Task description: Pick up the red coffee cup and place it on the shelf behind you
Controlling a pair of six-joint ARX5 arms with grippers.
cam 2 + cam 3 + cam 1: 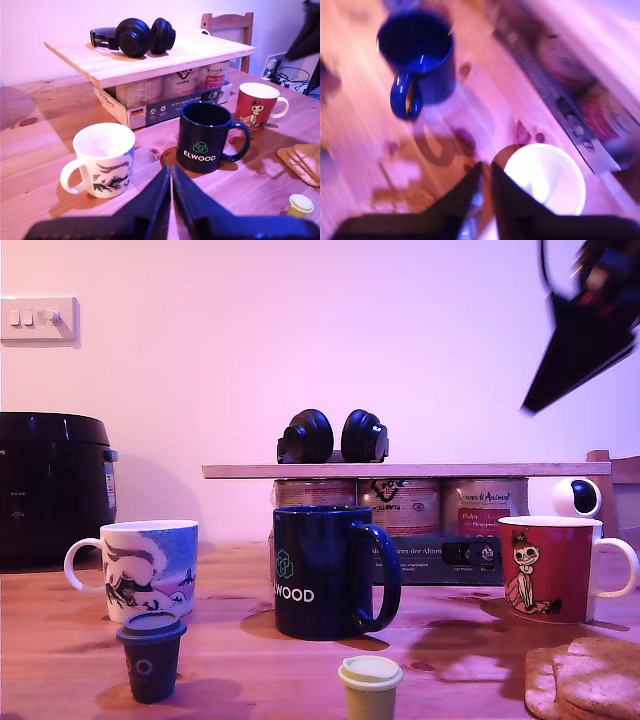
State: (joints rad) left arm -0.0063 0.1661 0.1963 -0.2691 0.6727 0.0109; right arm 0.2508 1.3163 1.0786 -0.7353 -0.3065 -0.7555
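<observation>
Red cup (548, 568) on table (460, 660), exterior view's right, untouched. Second gripper (485, 172) above it, jaws closed, empty. First gripper (168, 175) likewise closed.

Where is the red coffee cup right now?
The red coffee cup stands on the table at the exterior view's right, in front of the tins under the shelf, beside the dark blue mug.

red coffee cup (548, 568) upright, empty; shelf (405, 470) behind
</observation>
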